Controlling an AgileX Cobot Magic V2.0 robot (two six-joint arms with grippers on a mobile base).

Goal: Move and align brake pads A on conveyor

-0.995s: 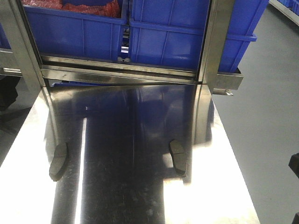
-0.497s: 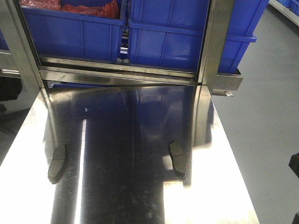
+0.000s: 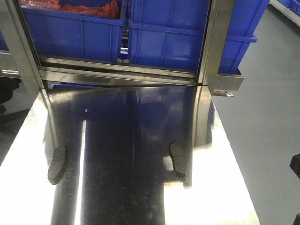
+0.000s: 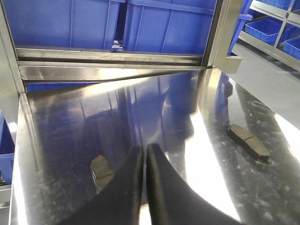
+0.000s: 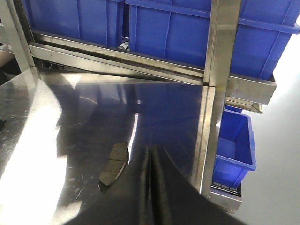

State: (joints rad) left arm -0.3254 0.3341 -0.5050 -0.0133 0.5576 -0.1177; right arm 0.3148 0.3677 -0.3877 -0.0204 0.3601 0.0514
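two brake pads in sight, both lying flat on the shiny steel counter (image 3: 140, 197), well apart from each other. the left brake pad (image 3: 57, 164) sits near the counter's left edge, long side running away from the camera, right beside a bright streak of glare. the right brake pad (image 3: 178, 159) lies toward the right side, also lengthwise and angled a touch, throwing a dark shadow on the steel. over to the left wrist view: the left gripper (image 4: 143, 147) has its two dark fingers pressed together, only a thin slit between them, pinching nothing, hanging above the counter. the left brake pad (image 4: 101, 168) peeks out just to the left of those fingers, partly hidden behind them, and the right brake pad (image 4: 248, 140) shows far off to the right, its cross groove plain to see. right wrist view now: the right gripper (image 5: 151, 149) is pressed together too, empty, with the right brake pad (image 5: 115, 164) just beside its fingers on the left, not touching. at the far end of the counter a steel frame (image 3: 215, 42) carries big blue bins (image 3: 164, 42), one with red material (image 3: 89, 7) inside. a small blue bin (image 5: 234, 140) sits lower down past the counter's right edge, and grey floor (image 3: 267, 117) runs alongside.
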